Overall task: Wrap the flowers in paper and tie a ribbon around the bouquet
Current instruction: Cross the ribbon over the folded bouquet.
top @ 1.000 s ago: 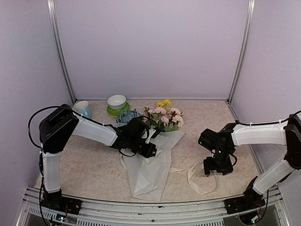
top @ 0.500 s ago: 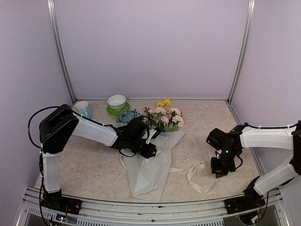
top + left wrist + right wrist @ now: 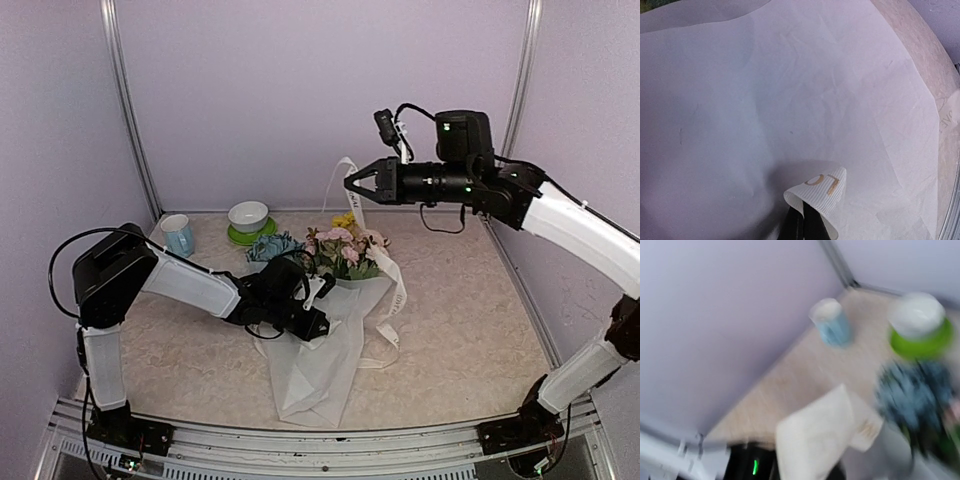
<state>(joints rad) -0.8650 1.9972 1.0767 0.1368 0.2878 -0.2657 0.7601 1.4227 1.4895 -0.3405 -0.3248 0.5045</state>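
Observation:
The flowers (image 3: 347, 250), pink, yellow and blue-teal, lie at mid-table with their stems inside the white translucent paper (image 3: 318, 372), which fans toward the front edge. My left gripper (image 3: 314, 326) rests low on the paper, shut on one end of the cream ribbon (image 3: 823, 192), which folds over its black fingertips (image 3: 803, 226). My right gripper (image 3: 351, 186) hovers high above the flowers, shut on another part of the ribbon (image 3: 341, 172). From there the ribbon drapes down over the bouquet's right side (image 3: 399, 292). The right wrist view is blurred, with the ribbon (image 3: 816, 436) in front of the jaws.
A blue cup (image 3: 178, 232) and a white bowl on a green saucer (image 3: 249, 222) stand at the back left, behind the flowers. Metal posts and lilac walls close the back and sides. Bare marbled table (image 3: 470, 320) lies to the right.
My right gripper shut on the ribbon low on the right of the table, then swung up and left to above the flowers, pulling the ribbon along. The left gripper barely moved.

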